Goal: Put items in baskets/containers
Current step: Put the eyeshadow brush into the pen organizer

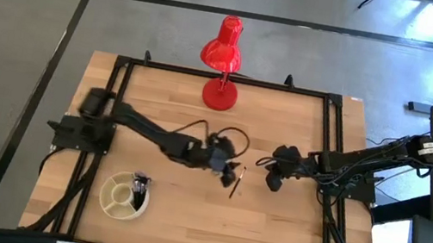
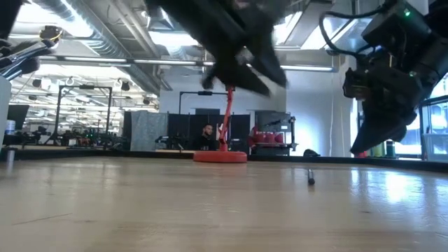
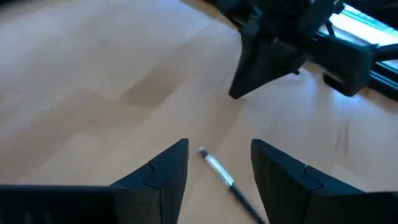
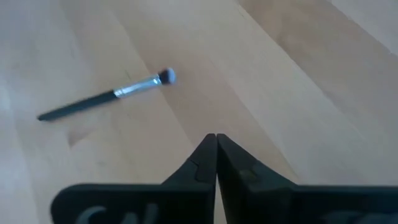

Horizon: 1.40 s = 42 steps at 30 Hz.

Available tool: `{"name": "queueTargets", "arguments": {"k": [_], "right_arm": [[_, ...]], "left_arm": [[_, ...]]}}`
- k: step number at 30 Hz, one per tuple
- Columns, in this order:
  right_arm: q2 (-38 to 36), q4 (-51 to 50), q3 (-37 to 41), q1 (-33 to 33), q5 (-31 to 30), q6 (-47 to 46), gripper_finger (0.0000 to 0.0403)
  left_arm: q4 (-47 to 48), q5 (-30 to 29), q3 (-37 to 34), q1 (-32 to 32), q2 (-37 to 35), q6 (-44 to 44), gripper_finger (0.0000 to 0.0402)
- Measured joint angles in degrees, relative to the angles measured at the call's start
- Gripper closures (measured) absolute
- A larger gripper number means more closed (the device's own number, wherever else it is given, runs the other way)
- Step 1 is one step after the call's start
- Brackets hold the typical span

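One thin makeup brush [image 1: 237, 181] with a dark handle, silver ferrule and small tip lies flat on the wooden table; it also shows in the right wrist view as the brush [image 4: 106, 97] and the low view as the brush [image 2: 311, 176]. My left gripper [image 1: 223, 165] hovers over it, open, fingers well above the table and not yet around the brush [image 3: 219, 171]. My right gripper [image 1: 274, 180] is shut, held above the table to the brush's right. The cream divided dish [image 1: 124, 196] sits near the table's near-left, with several dark brushes [image 1: 139, 186] standing in it.
A red desk lamp [image 1: 224, 62] stands by its round base at the table's far edge, behind the grippers. A black frame rail [image 1: 223, 77] borders the table. Bare wood [image 1: 268, 234] lies near and right of the brush.
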<state>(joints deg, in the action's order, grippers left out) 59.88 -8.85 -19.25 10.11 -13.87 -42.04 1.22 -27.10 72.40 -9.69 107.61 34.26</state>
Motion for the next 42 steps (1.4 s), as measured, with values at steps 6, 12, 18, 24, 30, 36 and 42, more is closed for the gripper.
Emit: {"name": "queueTargets", "arguments": {"k": [6,12,18,24,30,36,42], "right_arm": [[0.0,-3.48,0.0,0.0,-0.06,-1.11,0.0389],[0.0,-6.98,0.0,0.0,-1.54,-2.68,0.0397],[0.0,-7.4,0.0,0.0,-1.55,-3.02,0.0388],[0.0,-7.33,0.0,0.0,-1.55,-3.02,0.0391],[0.0,-7.31,0.0,0.0,-1.55,-3.02,0.0397],[0.0,-7.29,0.0,0.0,-1.55,-3.02,0.0387],[0.0,-7.31,0.0,0.0,-1.57,-3.0,0.0394]], "left_arm": [[-3.23,3.94,6.63,4.24,12.66,0.86,0.0231],[-3.13,11.88,11.49,5.53,20.52,0.94,0.0231],[-3.67,12.19,14.41,5.67,23.79,0.85,0.0231],[-0.47,11.35,14.63,5.63,24.09,0.77,0.0249],[1.61,13.56,14.59,5.89,24.07,0.45,0.0323],[2.22,14.11,14.42,5.96,23.76,-1.86,0.0394],[14.5,8.47,13.69,4.59,17.76,-3.37,0.04]]}}
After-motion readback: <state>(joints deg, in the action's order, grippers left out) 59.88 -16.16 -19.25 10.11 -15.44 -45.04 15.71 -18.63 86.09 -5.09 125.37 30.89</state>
